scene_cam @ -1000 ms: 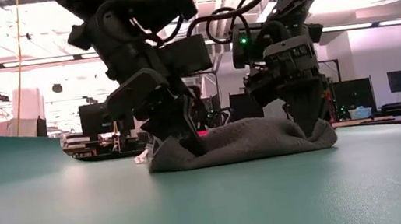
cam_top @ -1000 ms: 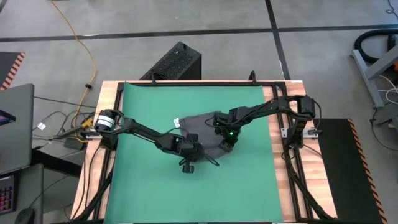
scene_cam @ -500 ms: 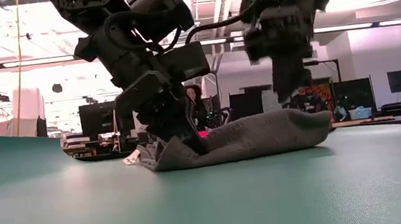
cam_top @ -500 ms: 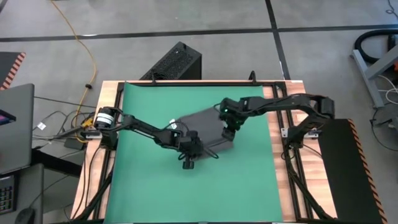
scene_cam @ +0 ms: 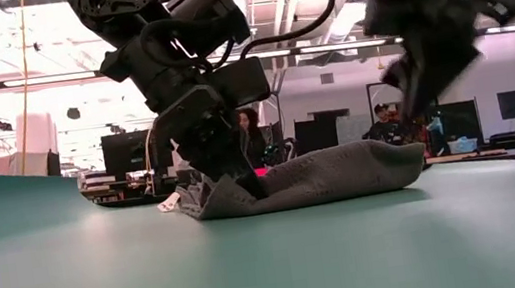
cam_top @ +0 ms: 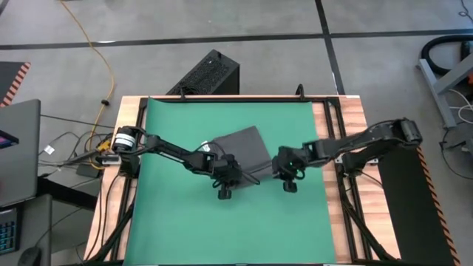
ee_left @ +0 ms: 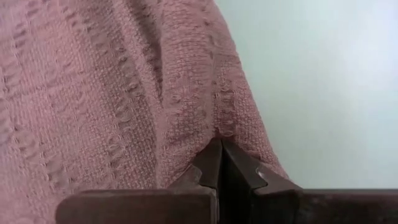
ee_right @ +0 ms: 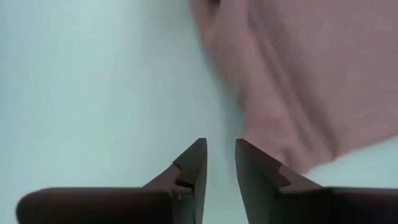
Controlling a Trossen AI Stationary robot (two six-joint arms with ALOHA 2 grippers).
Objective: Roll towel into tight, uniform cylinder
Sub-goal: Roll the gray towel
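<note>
Towel: the towel point(cam_top: 242, 150) lies folded over on itself on the green mat point(cam_top: 177, 222), a little toward the far edge of the desk point(cam_top: 109, 199) and about midway between its left and right edges. From table height it reads as a low, soft hump point(scene_cam: 328, 176), thicker at the right end, not a cylinder.

Tag: a scrap of white shows at the towel's left end point(scene_cam: 171, 203), beside the left arm.

What changed: a second ago the right gripper was pressed down on the towel's right end. Half a second ago it had lifted above it. Now it is off the cloth altogether.

Left gripper: the left gripper point(cam_top: 231, 171) stays planted on the towel's near-left corner, its fingers point(ee_left: 221, 167) closed tight, with a fold of the weave bunched right at their tips. It looks pinched rather than merely pressed, though the tips hide the contact itself.

Right gripper: the right gripper point(cam_top: 287, 171) hangs over bare mat just beside the towel's right edge, clear of the surface in the low view point(scene_cam: 408, 82). Its fingers point(ee_right: 194, 163) stand narrowly apart with nothing between them.

Meaning for the task: only one end is held, so the fold sits loose and uneven. My guess is the right arm has released to re-grip along that edge, and that rolling proper has barely begun.
</note>
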